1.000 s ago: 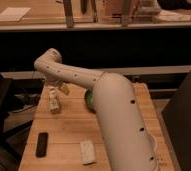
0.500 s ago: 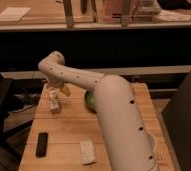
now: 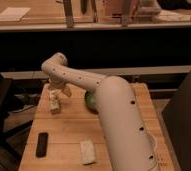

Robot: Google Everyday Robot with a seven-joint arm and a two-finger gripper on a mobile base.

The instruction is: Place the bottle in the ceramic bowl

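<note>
The bottle (image 3: 54, 103) is a small whitish shape standing upright near the left edge of the wooden table (image 3: 69, 132). My gripper (image 3: 57, 92) hangs from the white arm directly over the bottle's top and meets it. The ceramic bowl (image 3: 90, 102) is green and lies to the right of the bottle. Most of it is hidden behind my arm.
A black flat object (image 3: 41, 144) lies at the front left of the table. A white rectangular packet (image 3: 87, 151) lies at the front middle. My thick white arm (image 3: 119, 125) covers the table's right half. A dark shelf runs behind the table.
The arm's wrist has shifted slightly to the right. The bottle under the gripper has stayed in the same place.
</note>
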